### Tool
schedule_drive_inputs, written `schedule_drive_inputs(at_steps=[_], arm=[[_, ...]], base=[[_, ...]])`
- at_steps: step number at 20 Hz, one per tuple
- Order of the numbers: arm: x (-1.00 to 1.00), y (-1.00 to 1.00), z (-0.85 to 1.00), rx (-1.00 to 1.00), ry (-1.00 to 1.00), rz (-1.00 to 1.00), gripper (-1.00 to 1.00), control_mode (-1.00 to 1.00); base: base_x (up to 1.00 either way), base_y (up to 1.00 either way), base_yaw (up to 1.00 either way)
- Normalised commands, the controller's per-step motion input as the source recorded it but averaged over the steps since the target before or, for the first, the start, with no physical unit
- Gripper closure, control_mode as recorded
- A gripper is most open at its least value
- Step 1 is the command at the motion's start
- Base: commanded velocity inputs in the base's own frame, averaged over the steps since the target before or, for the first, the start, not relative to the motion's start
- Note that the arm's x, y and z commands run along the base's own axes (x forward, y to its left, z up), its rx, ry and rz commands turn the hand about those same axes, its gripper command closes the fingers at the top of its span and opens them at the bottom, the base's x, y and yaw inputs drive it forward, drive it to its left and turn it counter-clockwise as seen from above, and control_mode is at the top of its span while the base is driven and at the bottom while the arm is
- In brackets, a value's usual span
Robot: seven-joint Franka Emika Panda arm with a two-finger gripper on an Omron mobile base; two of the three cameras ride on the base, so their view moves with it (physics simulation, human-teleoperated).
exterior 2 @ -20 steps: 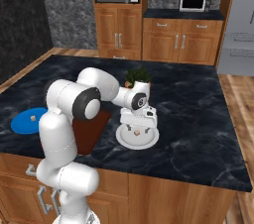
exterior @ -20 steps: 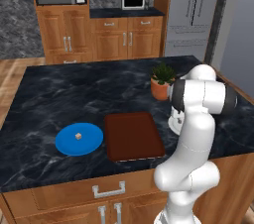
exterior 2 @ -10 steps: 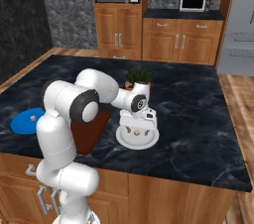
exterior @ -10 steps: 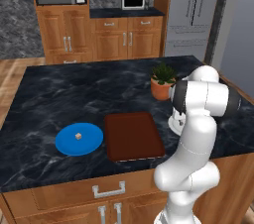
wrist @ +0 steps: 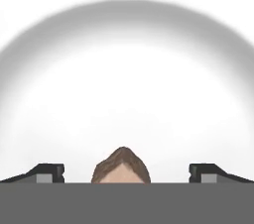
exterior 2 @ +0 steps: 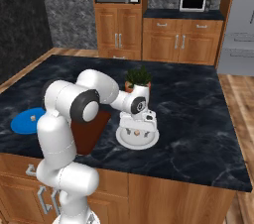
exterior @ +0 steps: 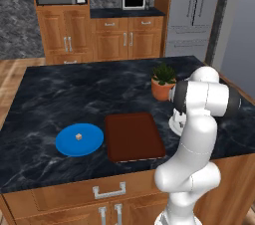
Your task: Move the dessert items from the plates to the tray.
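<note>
My gripper (exterior 2: pixel 137 131) hangs low over the white plate (exterior 2: pixel 150 141), pointing down at it. In the hand view the white plate (wrist: pixel 127 69) lies close below, and a small tan dessert cube (wrist: pixel 121 167) sits on it between the two fingertips (wrist: pixel 47 173), which stand wide apart and clear of it. The gripper (wrist: pixel 127 172) is open. The second cube (exterior: pixel 78 136) lies on the blue plate (exterior: pixel 64 144) at the counter's front left. The dark reddish-brown tray (exterior: pixel 133 136) sits between the two plates with nothing on it.
A terracotta pot with a green plant (exterior: pixel 163 82) stands just behind the white plate. The black marble counter (exterior: pixel 89 89) stretches back and left. My arm's elbow (exterior 2: pixel 74 104) is to the right of the tray.
The hand has sunk slightly toward the white plate. The plates, the tray and the cubes have not moved.
</note>
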Motion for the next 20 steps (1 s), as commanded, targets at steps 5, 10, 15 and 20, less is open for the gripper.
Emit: schedule_drive_inputs(at_steps=[5, 10, 15, 20], arm=[[0.00, 0.00, 0.00, 0.00, 0.00, 0.00, 1.00, -1.00], [0.00, 0.00, 0.00, 0.00, 0.00, 0.00, 1.00, -1.00], [0.00, 0.00, 0.00, 0.00, 0.00, 0.00, 1.00, -1.00], [-0.11, 0.05, 0.01, 0.00, -0.01, 0.01, 1.00, -1.00]], base=[[0.00, 0.00, 0.00], [0.00, 0.00, 0.00], [0.00, 0.00, 0.00], [0.00, 0.00, 0.00]])
